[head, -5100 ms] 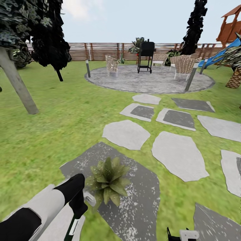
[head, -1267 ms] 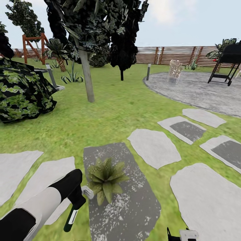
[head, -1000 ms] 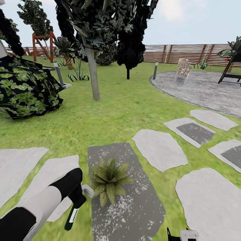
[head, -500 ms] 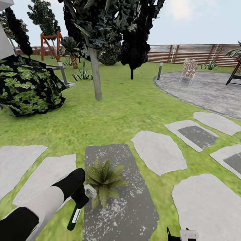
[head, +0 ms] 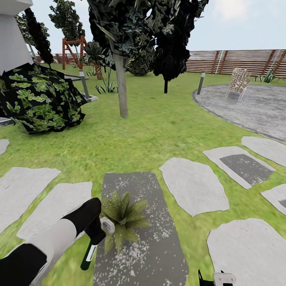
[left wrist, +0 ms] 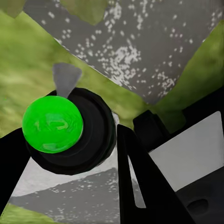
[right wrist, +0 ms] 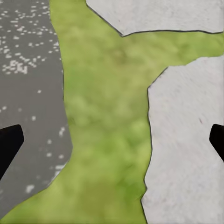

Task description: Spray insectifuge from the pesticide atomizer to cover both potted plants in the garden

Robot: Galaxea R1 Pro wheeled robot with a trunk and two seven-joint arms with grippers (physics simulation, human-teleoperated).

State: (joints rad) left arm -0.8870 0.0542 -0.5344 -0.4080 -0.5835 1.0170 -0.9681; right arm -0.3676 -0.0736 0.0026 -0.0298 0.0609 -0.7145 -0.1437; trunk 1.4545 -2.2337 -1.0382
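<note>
Camera panned left; left gripper (head: 96,235) clamps the pesticide atomizer (head: 92,248) beside potted plant (head: 121,212); right gripper (right wrist: 112,140) spread; no legible writing.

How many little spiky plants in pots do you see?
1. One potted plant sits on the dark speckled stepping stone, right beside the nozzle of the pesticide atomizer held by the left gripper. Another plant may be out of view.

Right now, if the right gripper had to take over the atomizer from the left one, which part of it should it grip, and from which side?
Probably the free lower body of the pesticide atomizer, approached from the robot's right. The left gripper clamps its upper part, the pale nozzle points at the potted plant, and the green and white shaft hangs clear below.
</note>
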